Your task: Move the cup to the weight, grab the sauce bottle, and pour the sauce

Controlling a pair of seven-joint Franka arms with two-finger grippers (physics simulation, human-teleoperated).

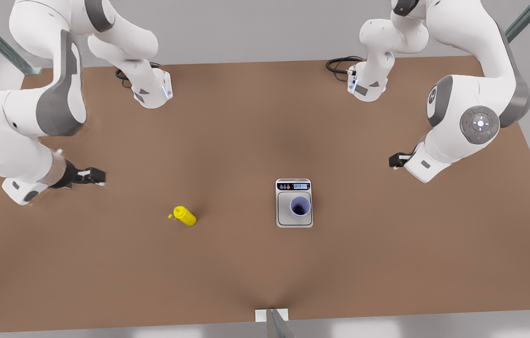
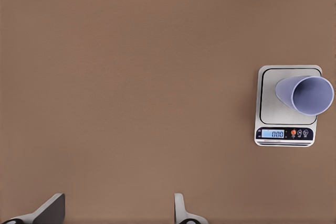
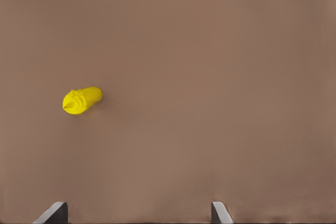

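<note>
The cup (image 1: 300, 207) is seen standing upright on the plate of the weight (image 1: 294, 223), near the middle of the table (image 1: 227, 263), with the display strip on the side towards the arm bases; the first step can be judged done. The bottle (image 1: 184, 216) is seen well apart from the weight, towards the front view's left, on the bare table; it appears to stand upright, nozzle up, though this is not certain from the overhead views. The left gripper (image 2: 118, 211) is held high above the table on the front view's right, with its fingers spread wide and nothing between them; the cup and the weight are seen off to one side of it in the left wrist view, and this arm appears to wait. The right gripper (image 3: 139, 213) is held on the front view's left, near the bottle but not over it, likewise wide open and empty. The bottle is judged light, smooth and somewhat yielding, so a firm squeeze might push sauce out early. It would best be taken across the middle of its cylindrical body, clear of the tapering shoulder and nozzle, where the fingers could slip off. The cup is judged light and easily knocked over, so the pour should be made without the rim being touched.
</note>
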